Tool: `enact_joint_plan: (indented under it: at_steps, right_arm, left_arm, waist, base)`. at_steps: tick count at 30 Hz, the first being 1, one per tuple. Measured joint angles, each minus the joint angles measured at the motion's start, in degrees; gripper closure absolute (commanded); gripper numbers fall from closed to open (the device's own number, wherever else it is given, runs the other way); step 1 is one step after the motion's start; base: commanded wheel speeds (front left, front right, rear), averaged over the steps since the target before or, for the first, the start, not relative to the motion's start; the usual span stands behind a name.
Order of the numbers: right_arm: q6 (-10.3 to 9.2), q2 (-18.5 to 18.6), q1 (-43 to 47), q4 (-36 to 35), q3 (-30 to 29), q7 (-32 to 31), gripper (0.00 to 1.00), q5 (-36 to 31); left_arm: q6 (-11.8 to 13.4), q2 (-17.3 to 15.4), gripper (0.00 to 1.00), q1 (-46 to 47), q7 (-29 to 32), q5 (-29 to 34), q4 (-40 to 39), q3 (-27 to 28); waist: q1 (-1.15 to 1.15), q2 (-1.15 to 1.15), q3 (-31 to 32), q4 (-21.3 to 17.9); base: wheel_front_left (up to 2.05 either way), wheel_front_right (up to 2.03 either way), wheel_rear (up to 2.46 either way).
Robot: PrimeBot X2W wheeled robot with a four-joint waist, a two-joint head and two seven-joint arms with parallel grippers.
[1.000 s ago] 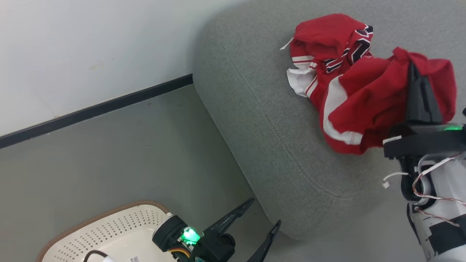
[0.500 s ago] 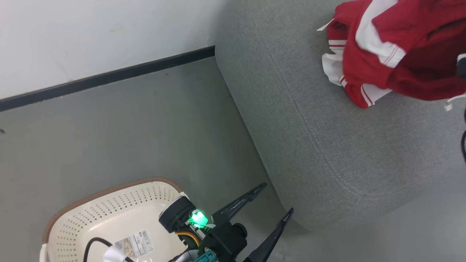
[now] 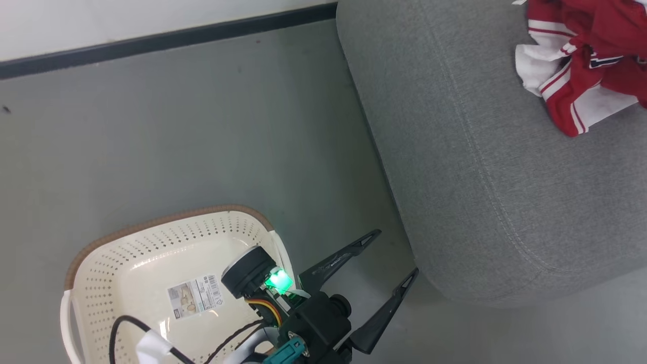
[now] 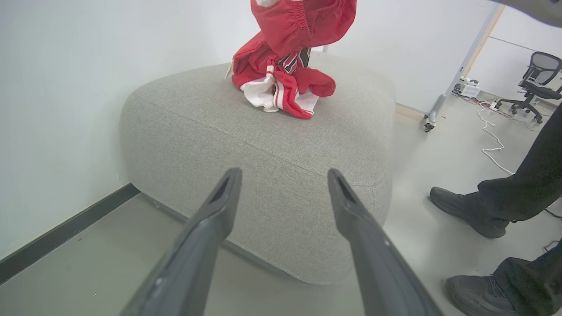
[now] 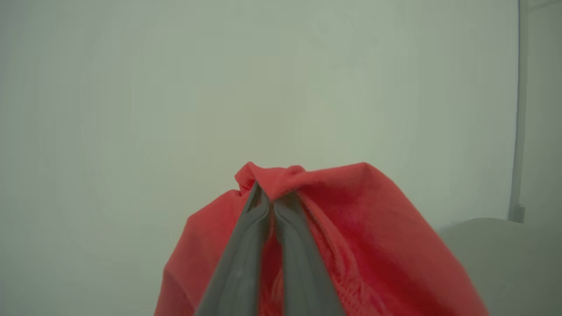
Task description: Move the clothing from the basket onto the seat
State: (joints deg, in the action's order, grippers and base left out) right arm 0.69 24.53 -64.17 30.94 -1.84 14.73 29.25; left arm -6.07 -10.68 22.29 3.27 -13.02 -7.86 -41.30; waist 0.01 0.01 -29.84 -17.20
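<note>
Our right hand is clenched on red clothing above the seat, left hand spread wide by the basket. Next we lower and let go over the piece lying there.

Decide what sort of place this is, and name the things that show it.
Probably an office or lab, not a home: a wheeled office chair, loose cables trailing over the bare floor, and a lone grey sofa beside a plain white wall.
</note>
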Motion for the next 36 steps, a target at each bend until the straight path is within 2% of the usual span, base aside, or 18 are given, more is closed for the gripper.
enact_joint_plan:
  at_steps: [7,14,22,23,24,25,36]
  right_arm:
    - [0.05,-0.3,-0.4,7.8,-0.5,0.0,1.0,0.6]
    - [0.18,-2.7,-0.3,15.3,-0.4,0.0,1.0,1.0]
    - [1.86,-3.0,-1.1,20.6,-0.4,0.0,1.0,1.5]
    - [1.86,-3.0,-1.4,21.0,-0.4,0.0,0.96,1.5]
    - [1.86,-3.0,-1.6,21.3,-0.3,0.0,0.31,1.5]
    - [1.86,-3.0,-1.8,21.6,-0.3,0.0,0.0,1.3]
    - [2.94,-3.2,0.4,22.8,0.6,0.0,0.0,-1.0]
  left_arm:
    - [-0.1,-0.2,0.0,2.4,0.2,0.5,0.0,0.1]
    - [-0.1,-1.0,0.0,3.7,0.1,0.6,0.8,0.5]
    - [-0.5,-1.1,0.0,4.5,-0.5,0.5,2.6,0.1]
    - [-0.5,-1.1,0.0,4.5,-0.8,0.5,3.0,0.0]
    - [-0.5,-1.1,0.0,4.6,-0.9,0.5,3.3,-0.1]
    - [-0.5,-1.1,0.0,4.6,-0.9,0.5,3.5,-0.2]
    - [-0.5,0.8,0.0,5.5,-4.6,-0.7,7.4,-0.4]
  waist:
    - [0.0,0.0,-4.2,1.3]
    - [0.0,0.0,-7.3,1.9]
    - [-0.01,0.0,-7.6,1.6]
    - [-0.01,0.0,-7.5,1.6]
    - [-0.01,0.0,-7.3,1.6]
    - [-0.01,0.0,-7.1,1.6]
    - [-0.01,-0.01,-3.1,2.4]
  base:
    - [0.0,0.0,0.0]
    - [0.0,0.0,0.0]
    - [0.0,0.0,0.0]
    - [0.0,0.0,0.0]
    - [0.0,0.0,0.0]
    - [0.0,0.0,0.0]
    - [0.0,0.0,0.0]
